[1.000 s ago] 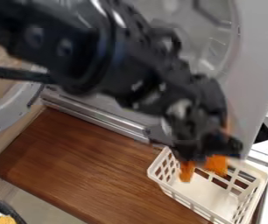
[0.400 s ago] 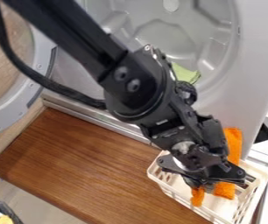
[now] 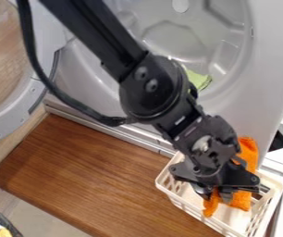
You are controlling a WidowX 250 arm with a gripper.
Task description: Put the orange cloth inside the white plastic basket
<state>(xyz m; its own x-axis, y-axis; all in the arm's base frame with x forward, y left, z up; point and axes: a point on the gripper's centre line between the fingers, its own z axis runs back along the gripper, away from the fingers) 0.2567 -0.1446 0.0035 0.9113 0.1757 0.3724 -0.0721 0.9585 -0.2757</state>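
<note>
"What's there?"

"A grey machine (image 3: 264,60), then the wooden bench (image 3: 88,171) bearing the white basket (image 3: 182,200)."

"And the end effector (image 3: 215,190)?"

"Over the basket, at the orange cloth (image 3: 248,150); can't tell whether it's gripping."

"The cloth?"

"Lower part inside, upper part past the rim."

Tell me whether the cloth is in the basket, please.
Partly in: the cloth reaches into the basket, but its top sticks out above.

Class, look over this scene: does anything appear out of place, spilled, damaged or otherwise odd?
The orange cloth sits untidily: its lower part is within the white plastic basket, but its upper end sticks up past the rim beside the grey machine front. Nothing looks spilled or damaged.
</note>
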